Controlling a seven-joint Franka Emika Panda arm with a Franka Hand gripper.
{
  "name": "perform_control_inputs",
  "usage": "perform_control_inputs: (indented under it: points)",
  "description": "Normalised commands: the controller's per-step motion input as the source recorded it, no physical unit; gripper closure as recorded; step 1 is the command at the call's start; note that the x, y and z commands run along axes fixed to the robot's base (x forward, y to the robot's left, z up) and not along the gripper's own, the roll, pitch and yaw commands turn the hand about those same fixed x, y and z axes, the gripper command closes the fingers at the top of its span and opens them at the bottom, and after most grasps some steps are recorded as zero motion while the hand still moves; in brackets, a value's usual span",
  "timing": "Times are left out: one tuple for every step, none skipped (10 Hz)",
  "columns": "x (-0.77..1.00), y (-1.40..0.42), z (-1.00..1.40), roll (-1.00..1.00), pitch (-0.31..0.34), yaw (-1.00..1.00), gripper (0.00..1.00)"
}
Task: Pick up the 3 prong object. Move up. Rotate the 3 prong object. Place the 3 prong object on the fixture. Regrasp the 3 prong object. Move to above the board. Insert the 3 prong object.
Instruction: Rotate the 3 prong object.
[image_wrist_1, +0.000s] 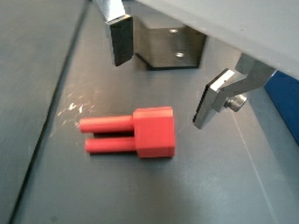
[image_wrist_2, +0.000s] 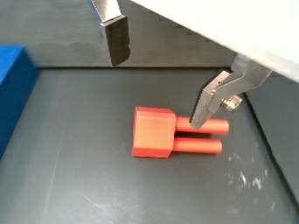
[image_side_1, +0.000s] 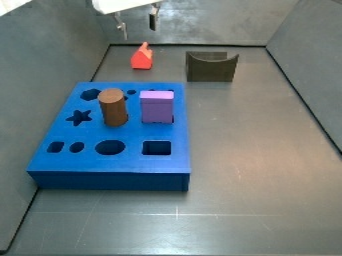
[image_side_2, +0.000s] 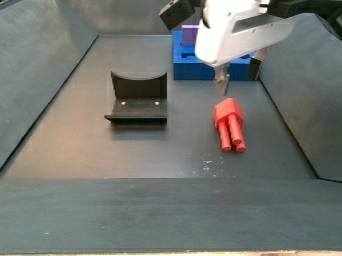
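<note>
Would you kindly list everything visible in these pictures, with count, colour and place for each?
3 prong object: one, red, lying on its side on the dark floor, below the gripper, not held.
fixture: one, dark grey-brown with a curved notch, on the floor apart from the red piece.
board: one, blue, flat, with star, round, oval and square holes, on the floor.
brown cylinder: one, standing upright in the board.
purple cube: one, set in the board beside the cylinder.
gripper: one, silver fingers with dark pads, open, above the red piece and touching nothing.
</note>
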Motion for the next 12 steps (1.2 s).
perform_control_inputs:
  points:
    - [0.03, 0.00, -0.04, 0.00, -0.004, 1.00, 0.00]
    - [0.03, 0.00, -0.04, 0.00, -0.004, 1.00, 0.00]
    - [0.03, 0.00, -0.04, 0.00, -0.004, 1.00, 0.00]
    - [0.03, 0.00, -0.04, 0.00, -0.004, 1.00, 0.00]
    - [0.03, 0.00, -0.04, 0.00, -0.004, 1.00, 0.00]
    - [0.03, 0.00, -0.04, 0.00, -0.005, 1.00, 0.00]
    - [0.03, 0.00, -0.04, 0.00, -0.005, 1.00, 0.00]
    - [0.03, 0.00, -0.04, 0.00, -0.005, 1.00, 0.00]
    - [0.03, 0.00, -0.04, 0.00, -0.005, 1.00, 0.00]
    - [0.03, 0.00, -0.04, 0.00, -0.005, 1.00, 0.00]
    - [0.03, 0.00, -0.04, 0.00, -0.005, 1.00, 0.00]
    - [0.03, 0.00, -0.04, 0.00, -0.006, 1.00, 0.00]
